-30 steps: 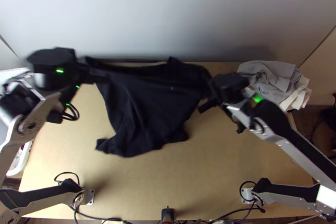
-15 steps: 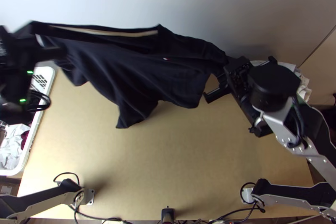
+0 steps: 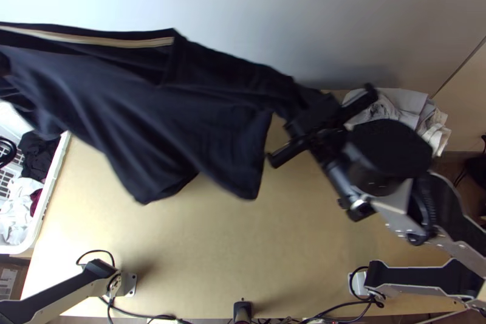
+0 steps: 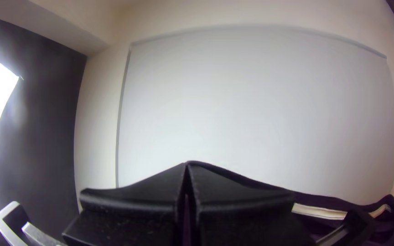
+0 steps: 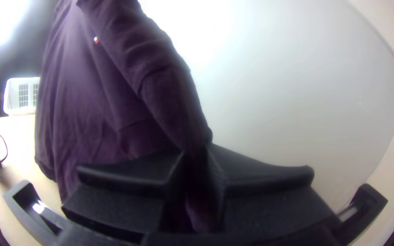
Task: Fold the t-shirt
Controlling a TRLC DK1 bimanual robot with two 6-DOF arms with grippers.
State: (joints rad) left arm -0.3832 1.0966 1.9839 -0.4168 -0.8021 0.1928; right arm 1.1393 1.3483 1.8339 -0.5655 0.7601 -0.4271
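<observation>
Top view: the t-shirt (image 3: 140,105) is suspended over the table (image 3: 255,245), one sleeve running to the right gripper (image 3: 308,112). Left wrist view: the left gripper (image 4: 188,167) is closed, pinching the shirt's fabric. Right wrist view: the right gripper (image 5: 197,150) clamps the bunched sleeve, jaws narrowly parted.

Two TRLC DK-1 arms, silver-grey link plates, black joints.
Left arm (image 3: 61,292): black upper side, silver-grey side plate, base bracket (image 3: 129,284) in metal with small holes, thin black cable (image 3: 96,251) looped by base. Right arm (image 3: 419,280): same black/silver-grey mix, chunky round black housing (image 3: 389,151), small screws (image 3: 396,225) along pale link plate (image 3: 390,203), dark cable (image 3: 357,270) at base. Jaws both sides: wide, flat, matte black, raised ridges; slotted black side bracket (image 5: 365,207) on right.
</observation>
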